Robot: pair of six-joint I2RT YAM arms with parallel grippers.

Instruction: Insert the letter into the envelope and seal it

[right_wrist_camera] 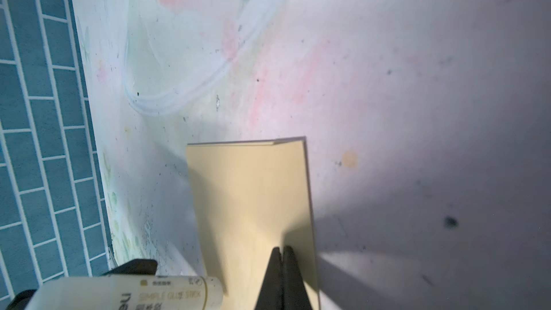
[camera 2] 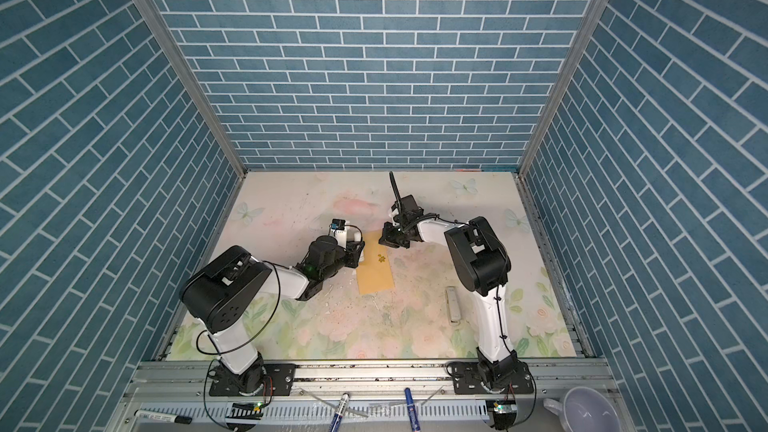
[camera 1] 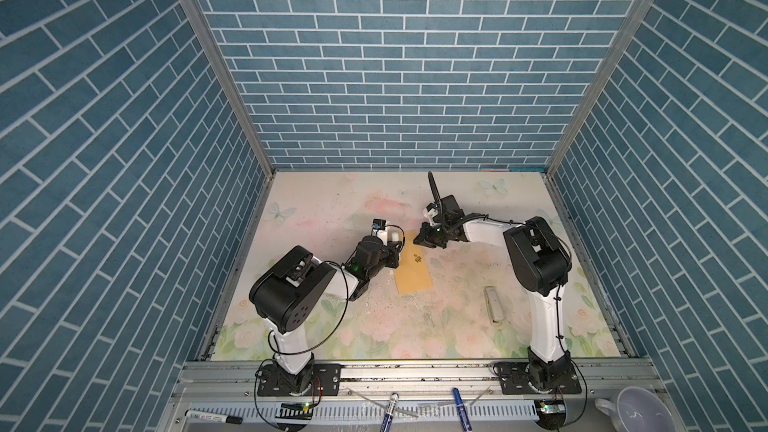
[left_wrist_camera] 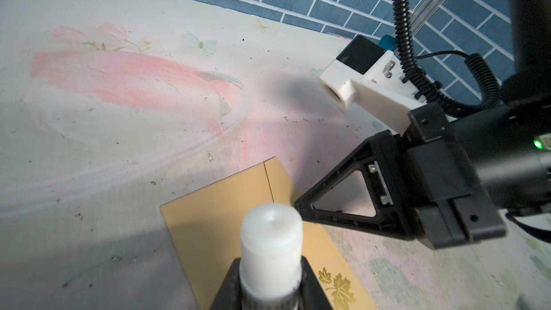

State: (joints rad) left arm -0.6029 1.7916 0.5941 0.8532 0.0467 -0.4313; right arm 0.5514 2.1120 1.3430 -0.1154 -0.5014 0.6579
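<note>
1. The right gripper (right_wrist_camera: 281, 253) has its jaws pressed together with nothing between them. Its tips are down on the far end of the envelope (camera 1: 412, 270), and it looks to be pinning it flat on the table (camera 1: 332, 209). If that press is light, the paper slides the moment anything drags across it.
2. The left gripper (camera 1: 393, 252) is clamped round a glue stick (left_wrist_camera: 270, 243), poised at the envelope's left edge. The risk is a tilted approach that smears glue on the envelope's face or the table rather than along the flap line.
3. In both top views the two grippers sit very near each other. A small sideways sweep of the stick could knock the right fingers and break the pin.
4. The letter shows in no view. It is probably tucked inside, but I cannot confirm that. If it isn't, gluing now seals an empty envelope.
5. The flap's position is hard to read, and glue on the wrong side of it holds nothing.
6. The gold leaf sticker (left_wrist_camera: 337, 289) lies close to the stick and could get smeared.
</note>
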